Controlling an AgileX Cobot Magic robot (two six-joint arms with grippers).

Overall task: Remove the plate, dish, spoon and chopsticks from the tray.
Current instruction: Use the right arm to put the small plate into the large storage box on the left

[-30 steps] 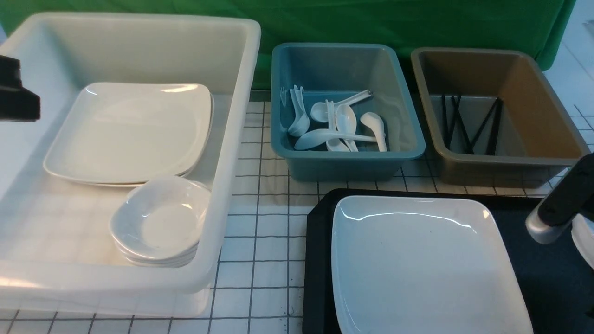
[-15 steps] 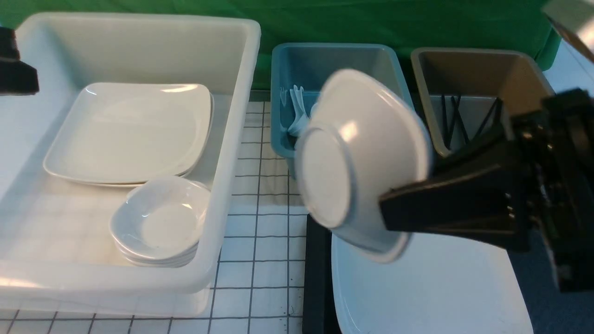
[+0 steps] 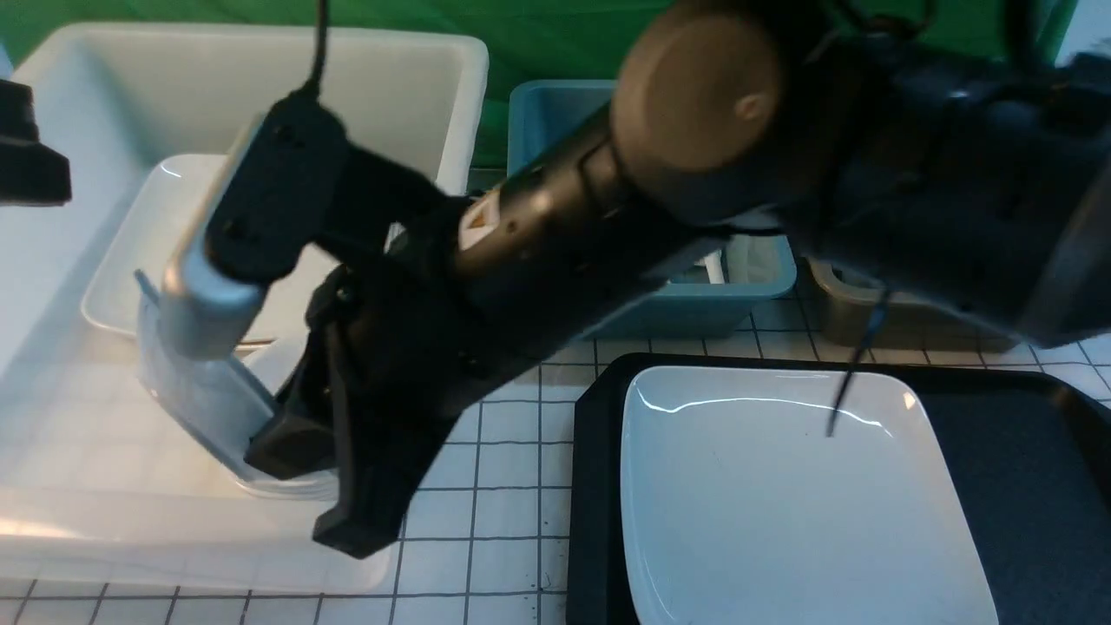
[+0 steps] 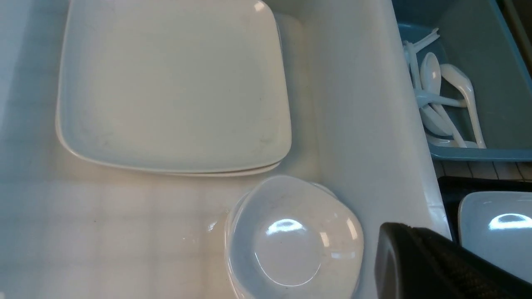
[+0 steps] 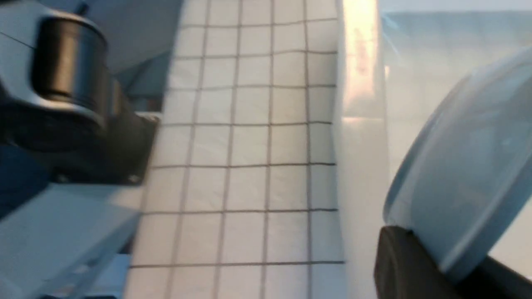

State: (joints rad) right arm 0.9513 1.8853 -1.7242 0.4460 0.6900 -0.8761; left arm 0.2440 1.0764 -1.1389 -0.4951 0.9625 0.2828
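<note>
The dish point(image 3: 200, 395) is already off the tray point(image 3: 1024, 486). The right pincer point(image 5: 436, 265) grips it by the rim and holds it tilted steeply above the white bin point(image 3: 260, 35), which stands left of the tray across a strip of gridded surface point(image 3: 503, 417). Under the dish, inside that bin, a stack of dishes point(image 4: 291, 245) waits, with a stack of plates point(image 4: 174, 83) farther from the tray. I judge this to be the setting-down step: the dish has yet to be lowered onto its stack and let go.

The plate point(image 3: 781, 503) lies flat on the tray, untouched, and is clearly left to do. No spoon and no chopsticks show on the visible part of the tray, so they are probably dealt with. The tray's near edge is out of frame, though, so I cannot be sure.

Beyond the tray's far left corner, the blue bin point(image 3: 555, 113) holds several spoons point(image 4: 453, 83). The right arm point(image 3: 608, 217) hides most of the brown bin point(image 3: 868, 321) beside it.

The left pincer point(image 3: 35, 174) is closed on nothing, far left of the tray at the white bin's outer side.
</note>
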